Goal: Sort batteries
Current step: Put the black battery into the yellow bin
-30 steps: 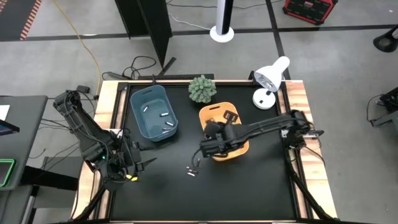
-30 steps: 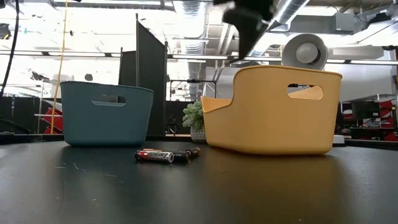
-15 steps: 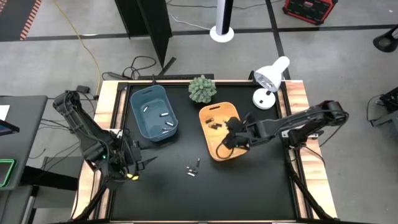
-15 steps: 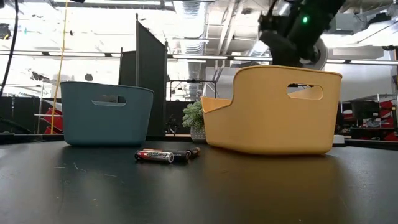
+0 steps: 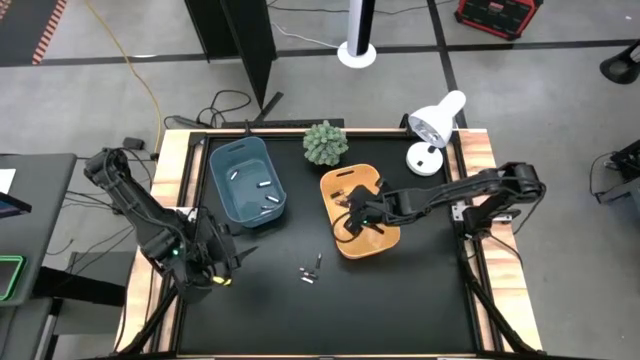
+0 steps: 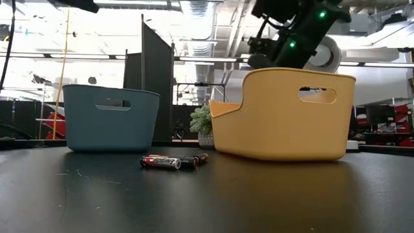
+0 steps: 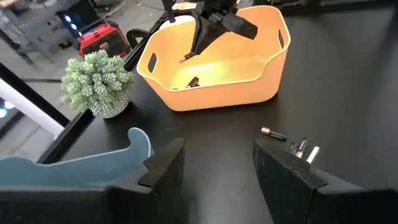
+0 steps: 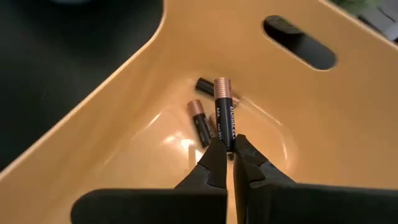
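One black, copper-tipped battery [image 8: 224,115] is pinched in my right gripper [image 8: 225,149] above the orange plastic bin [image 5: 372,240]; three more [image 8: 200,121] lie inside it. Three white batteries [image 5: 258,185] lie in the blue bin [image 5: 222,190]. My left gripper [image 7: 217,163] waits beside it, fingers apart, holding nothing.

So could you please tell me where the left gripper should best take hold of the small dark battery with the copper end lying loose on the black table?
Probably across the middle of the small dark battery, from straight above: it lies flat and apart from its neighbours, leaving both long sides free.
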